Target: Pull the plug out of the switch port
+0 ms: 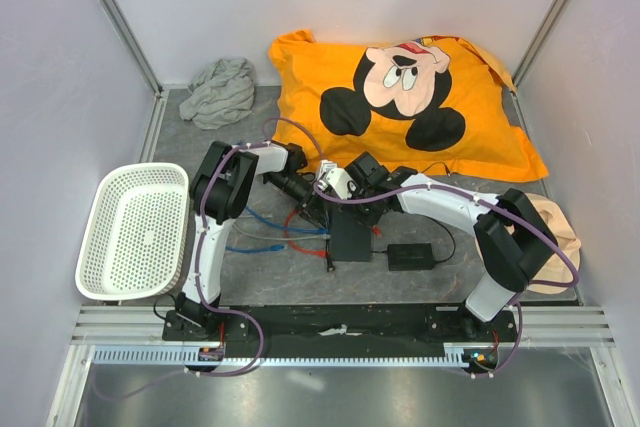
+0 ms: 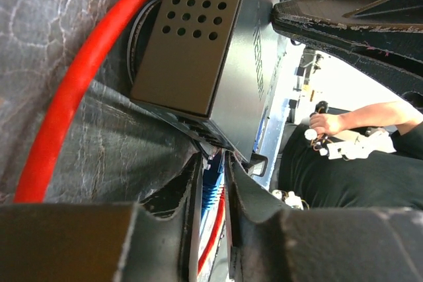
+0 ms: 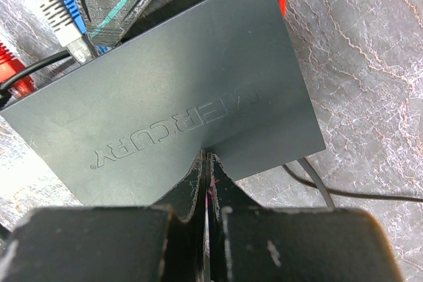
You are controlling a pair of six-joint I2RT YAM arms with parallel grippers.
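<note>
The switch (image 1: 350, 240) is a flat black box lying on the table between the two arms. Its perforated face (image 2: 198, 37) shows in the left wrist view. My left gripper (image 2: 213, 158) is closed round the blue plug (image 2: 213, 193), which sits in a port on the switch's edge, and the plug's boot fills the narrow gap between the fingers. A red cable (image 2: 73, 90) runs beside it. My right gripper (image 3: 207, 156) is shut, its tips pressed on the lettered top of the switch (image 3: 165, 97). A grey plug (image 3: 63, 14) is also seated in the port edge.
A black power brick (image 1: 411, 256) lies right of the switch. A white basket (image 1: 135, 232) stands at the left. An orange cushion (image 1: 400, 97) and a grey cloth (image 1: 220, 90) lie at the back. Blue and red cables (image 1: 260, 232) trail left of the switch.
</note>
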